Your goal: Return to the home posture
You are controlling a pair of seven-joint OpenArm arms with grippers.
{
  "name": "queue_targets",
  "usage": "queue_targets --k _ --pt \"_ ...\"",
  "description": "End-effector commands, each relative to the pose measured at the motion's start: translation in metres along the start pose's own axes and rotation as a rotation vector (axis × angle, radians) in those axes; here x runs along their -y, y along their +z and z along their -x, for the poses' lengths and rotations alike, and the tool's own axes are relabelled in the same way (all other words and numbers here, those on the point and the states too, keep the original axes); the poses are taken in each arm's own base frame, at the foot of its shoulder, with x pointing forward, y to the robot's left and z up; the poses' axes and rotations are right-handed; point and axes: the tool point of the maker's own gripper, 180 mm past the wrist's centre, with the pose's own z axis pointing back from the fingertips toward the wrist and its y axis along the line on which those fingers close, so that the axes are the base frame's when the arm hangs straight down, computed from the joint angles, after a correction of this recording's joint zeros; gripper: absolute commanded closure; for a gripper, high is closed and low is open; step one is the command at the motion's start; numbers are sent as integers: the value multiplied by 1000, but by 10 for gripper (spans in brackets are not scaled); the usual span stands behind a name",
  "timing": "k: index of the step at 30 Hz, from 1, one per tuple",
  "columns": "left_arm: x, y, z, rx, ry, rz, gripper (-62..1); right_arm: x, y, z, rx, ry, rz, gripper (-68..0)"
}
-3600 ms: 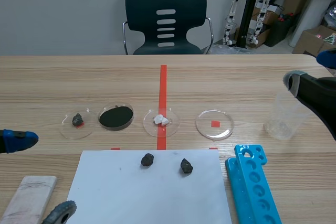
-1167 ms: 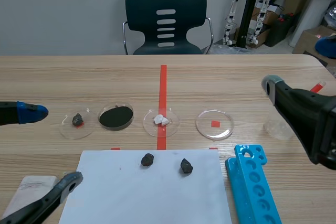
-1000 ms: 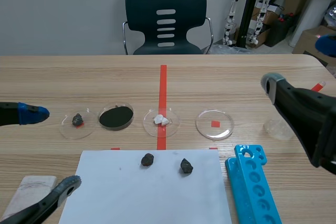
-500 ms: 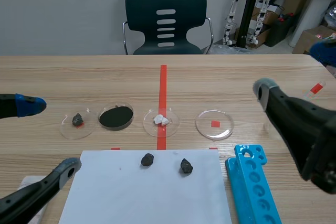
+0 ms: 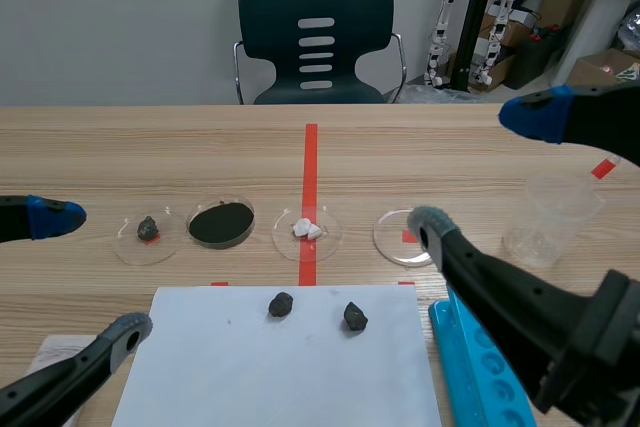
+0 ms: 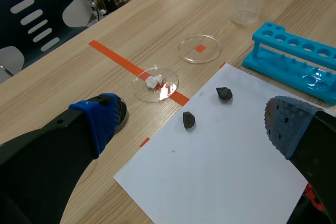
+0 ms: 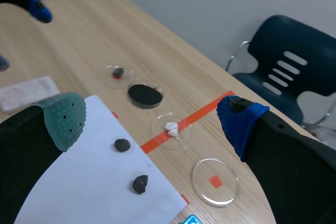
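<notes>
Both grippers hang above the table with nothing in them. My left gripper (image 5: 90, 273) is open at the near left, one blue-tipped and one grey-tipped finger spread wide; its own view shows the left gripper (image 6: 194, 121) over the white paper sheet (image 6: 210, 166). My right gripper (image 5: 480, 169) is open too, raised over the right half, with one pad near the empty dish (image 5: 395, 237). Seen from its own camera, the right gripper (image 7: 152, 116) frames the row of dishes. Two dark stones (image 5: 281, 304) (image 5: 355, 317) lie on the paper (image 5: 280, 367).
A dish with a small stone (image 5: 148, 229), a dish of black powder (image 5: 221, 223) and a dish of white bits (image 5: 307, 230) stand in a row. A clear beaker (image 5: 550, 217) is at the right, with a blue tube rack (image 5: 462, 342) near it. A chair (image 5: 316, 37) stands beyond the table.
The right arm has lifted and swung toward the middle, and the beaker that it hid shows again. The left gripper has stayed open at the near left, shifting only slightly.
</notes>
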Motion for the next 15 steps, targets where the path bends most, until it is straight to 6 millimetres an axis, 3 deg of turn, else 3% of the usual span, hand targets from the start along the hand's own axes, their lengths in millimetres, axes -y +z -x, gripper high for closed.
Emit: queue_targets --k 1,6,15 --pt "1 -1 -8 35 11 -5 -572 0 -2 -6 24 8 -7 -516" --pt "1 -1 -8 33 8 -4 -572 8 -2 -3 16 14 68 -516" --pt "2 -1 -7 31 5 -2 -572 -4 6 14 -25 -41 99 -516"
